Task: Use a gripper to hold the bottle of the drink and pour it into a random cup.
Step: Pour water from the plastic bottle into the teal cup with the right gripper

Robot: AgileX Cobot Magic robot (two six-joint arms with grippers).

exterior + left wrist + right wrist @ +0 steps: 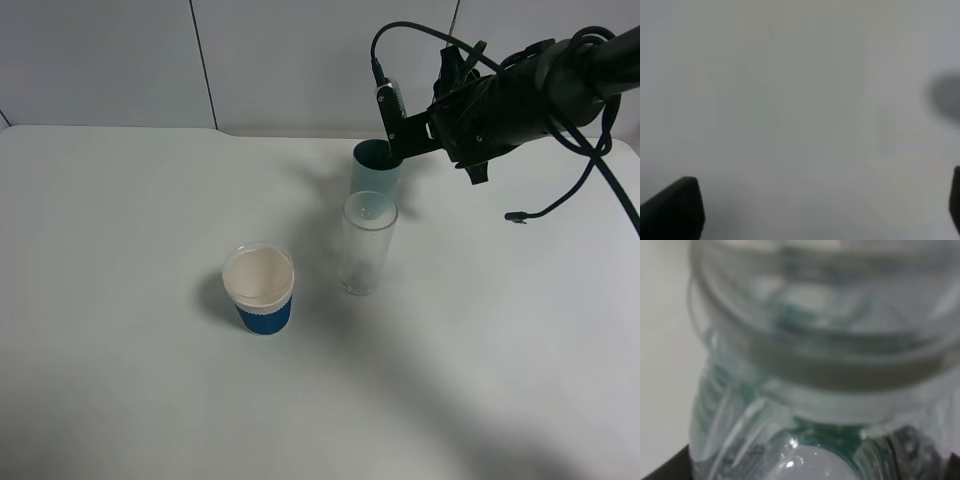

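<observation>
Here, right gripper (415, 128) pinched the tipped clear drink bottle (815, 350), above the teal cup (376, 180) near the worktop's (120, 300) far edge, left gripper (820, 202) stood spread wide.

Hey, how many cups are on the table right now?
3. A teal cup at the back, a clear glass tumbler just in front of it, and a blue-sleeved paper cup front left of that. None appears hidden.

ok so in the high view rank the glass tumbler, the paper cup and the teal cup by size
1. Clear glass tumbler and blue-sleeved paper cup: too close to rank, one taller, one wider.
2. Teal cup: looks smallest, though farther back and partly hidden.
</observation>
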